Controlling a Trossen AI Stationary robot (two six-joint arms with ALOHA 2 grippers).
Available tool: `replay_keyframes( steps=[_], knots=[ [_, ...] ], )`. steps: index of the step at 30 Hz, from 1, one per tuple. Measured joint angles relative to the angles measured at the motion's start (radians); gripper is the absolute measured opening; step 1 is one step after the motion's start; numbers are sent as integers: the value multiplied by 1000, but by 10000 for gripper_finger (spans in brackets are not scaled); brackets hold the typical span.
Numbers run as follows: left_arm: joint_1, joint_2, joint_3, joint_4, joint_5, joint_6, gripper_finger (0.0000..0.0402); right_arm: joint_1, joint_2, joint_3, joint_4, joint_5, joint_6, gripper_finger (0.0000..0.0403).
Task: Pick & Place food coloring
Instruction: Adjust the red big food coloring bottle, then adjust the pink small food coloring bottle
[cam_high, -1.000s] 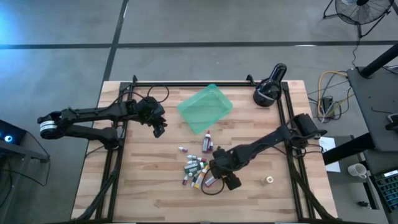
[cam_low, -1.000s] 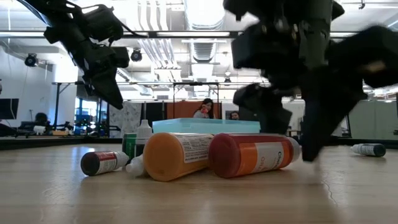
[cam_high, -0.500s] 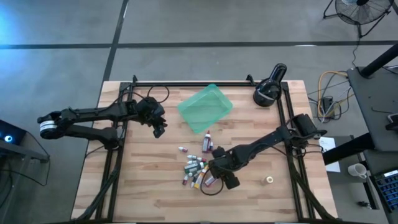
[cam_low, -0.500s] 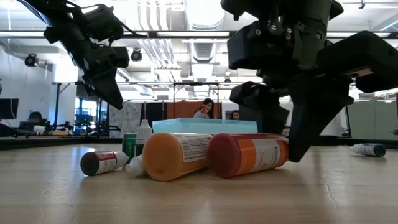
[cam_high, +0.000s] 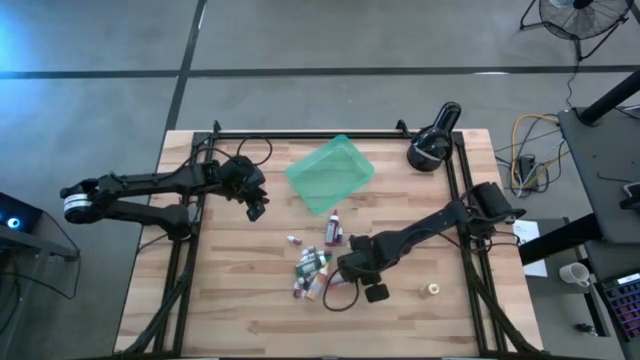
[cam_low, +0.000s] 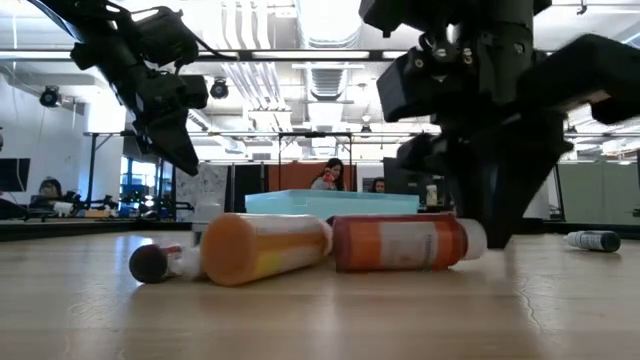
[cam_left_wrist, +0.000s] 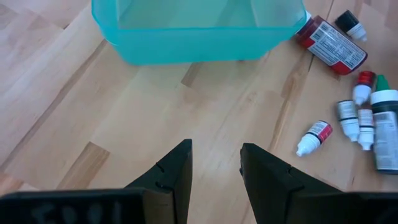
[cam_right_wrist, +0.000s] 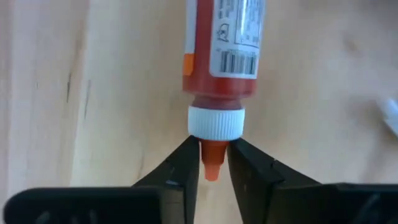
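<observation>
The tray (cam_high: 330, 174) sits on the table (cam_high: 230, 300) toward the far edge, near the middle. A lamp (cam_high: 432, 143) stands to its right, by the far right corner. The bottles (cam_high: 312, 272) lie in a loose cluster nearer the front edge, in front of the tray and well apart from it; two bottles lie between the tray and the cluster. A small roll (cam_high: 433, 289) lies alone to the right of the cluster. The left gripper (cam_high: 256, 208) hangs above the table left of the tray. The right gripper (cam_high: 340, 274) is at the cluster's right edge, its fingers (cam_right_wrist: 186, 163) on either side of the tip of a lying bottle (cam_right_wrist: 222, 56).
</observation>
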Motion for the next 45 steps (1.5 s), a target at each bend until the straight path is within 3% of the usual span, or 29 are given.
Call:
replay_keyframes(
  steps=[3, 5, 14, 20, 27, 33, 45],
  knots=[
    [0, 0, 0, 0, -1, 0, 110, -22, -16, 36, -142, -11, 108, 55],
    [0, 0, 0, 2, -1, 0, 110, -46, -17, 62, -251, -80, 184, 44],
    [0, 0, 0, 55, -2, 2, 110, -185, -17, 100, -445, -687, 557, 36],
    [0, 0, 0, 70, -2, 9, 110, -226, -17, 95, -583, -875, 703, 46],
    [0, 0, -20, 82, -2, 16, 110, -242, 1, 32, -701, -882, 713, 49],
    [-9, -2, -52, 84, 11, 3, 110, -240, 24, -12, -713, -932, 670, 58],
    [-18, -5, -57, 89, 28, 1, 110, -246, 26, -18, -711, -934, 670, 61]
  ],
)
